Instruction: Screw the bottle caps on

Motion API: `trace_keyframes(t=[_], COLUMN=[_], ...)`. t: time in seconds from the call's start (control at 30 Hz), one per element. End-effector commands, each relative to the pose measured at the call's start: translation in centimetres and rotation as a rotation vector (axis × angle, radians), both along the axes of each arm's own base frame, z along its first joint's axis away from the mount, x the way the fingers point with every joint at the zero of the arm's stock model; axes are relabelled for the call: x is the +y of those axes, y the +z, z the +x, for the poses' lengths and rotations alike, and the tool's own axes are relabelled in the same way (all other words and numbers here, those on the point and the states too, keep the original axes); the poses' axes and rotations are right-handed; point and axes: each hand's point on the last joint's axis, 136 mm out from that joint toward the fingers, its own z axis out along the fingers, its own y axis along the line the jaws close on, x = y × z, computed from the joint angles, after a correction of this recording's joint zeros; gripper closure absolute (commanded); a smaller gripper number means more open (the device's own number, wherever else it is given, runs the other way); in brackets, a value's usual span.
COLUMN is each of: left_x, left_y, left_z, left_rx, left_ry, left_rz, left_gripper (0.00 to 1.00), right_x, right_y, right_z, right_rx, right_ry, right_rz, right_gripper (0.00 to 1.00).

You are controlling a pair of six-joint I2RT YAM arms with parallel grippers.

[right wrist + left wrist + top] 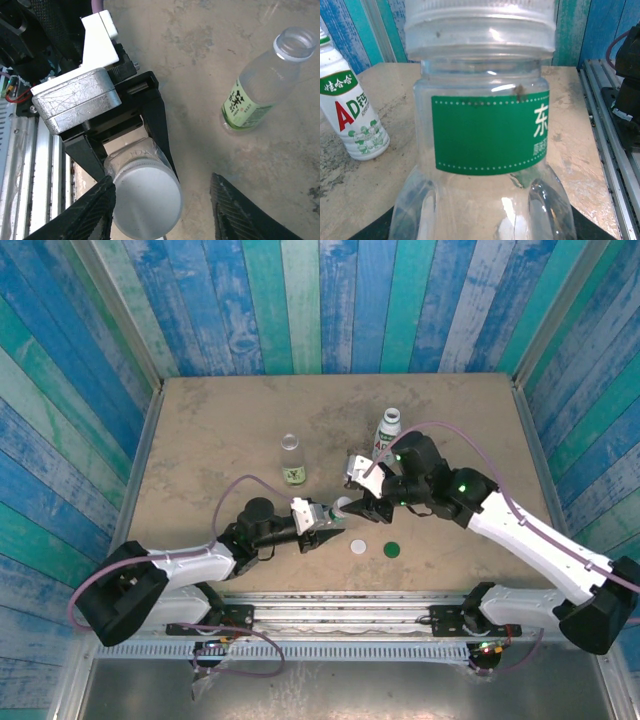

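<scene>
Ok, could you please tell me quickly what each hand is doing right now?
Left hand: shut on the tiny clear bottle.
Right hand: open, its fingers either side of the white cap on that bottle.

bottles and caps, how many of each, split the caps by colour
bottles: 3, the white-wrapped bottle, the slim clear bottle, the tiny clear bottle
white caps: 2, the loose white cap, the white cap on the tiny clear bottle
green caps: 1, the green cap
total: 6
</scene>
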Motion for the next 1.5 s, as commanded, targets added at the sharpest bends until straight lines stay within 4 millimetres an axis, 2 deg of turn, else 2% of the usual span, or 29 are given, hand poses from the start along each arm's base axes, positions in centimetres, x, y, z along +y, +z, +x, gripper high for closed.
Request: trace_keyframes(t=[0.0, 0.33, 0.47, 0.63, 0.83, 0.93, 1.0, 1.1, 1.17, 1.23, 1.37, 1.47], left_x=[0.0, 0.0, 0.0, -0.1, 0.3, 0.3, 0.5, 0.8, 1.0, 0.9, 0.6, -0.1], left_y=[1.6, 1.4, 1.4, 1.2, 1.1, 0.5, 0.2, 0.0, -0.2, -0.3, 0.0, 0.6], left_z=[-0.4, -0.3, -0.3, -0.1, 1.5, 2.3, 2.7, 3.2, 3.4, 3.3, 3.0, 2.5], left_rx=[-0.052, -0.051, -0.051, -0.043, -0.045, -0.042, -0.043, -0.056, -0.056, -0.054, -0.017, 0.035], left_ry=[-0.017, -0.012, -0.015, -0.010, 0.079, 0.108, 0.137, 0.172, 0.185, 0.180, 0.158, 0.113], left_rz=[-0.032, -0.028, -0.028, -0.021, -0.008, 0.026, 0.036, 0.039, 0.050, 0.053, 0.025, -0.012], left_gripper=[0.60, 0.60, 0.60, 0.60, 0.61, 0.62, 0.62, 0.62, 0.62, 0.62, 0.63, 0.63], right_x=[0.0, 0.3, 0.4, 0.7, 0.8, 1.0, 0.3, -0.6, -0.6, -0.2, -0.1, -0.6], right_y=[-0.3, -1.6, -1.4, -1.4, -1.9, -2.7, -3.8, -5.5, -5.8, -5.1, -3.2, -1.6], right_z=[-0.8, -2.0, -1.7, -2.1, -0.7, -0.2, 0.6, 1.1, 0.8, 0.5, 0.2, -0.5], right_rx=[0.069, 0.175, 0.191, 0.268, 0.413, 0.490, 0.552, 0.621, 0.625, 0.602, 0.453, 0.334], right_ry=[0.034, 0.085, 0.073, 0.059, -0.146, -0.315, -0.488, -0.699, -0.717, -0.654, -0.448, -0.285], right_rz=[-0.003, -0.018, -0.012, 0.006, 0.025, 0.026, 0.007, -0.040, -0.059, -0.040, -0.011, 0.028], right_gripper=[0.49, 0.47, 0.56, 0.60, 0.71, 0.81, 0.87, 0.91, 0.84, 0.73, 0.45, 0.39])
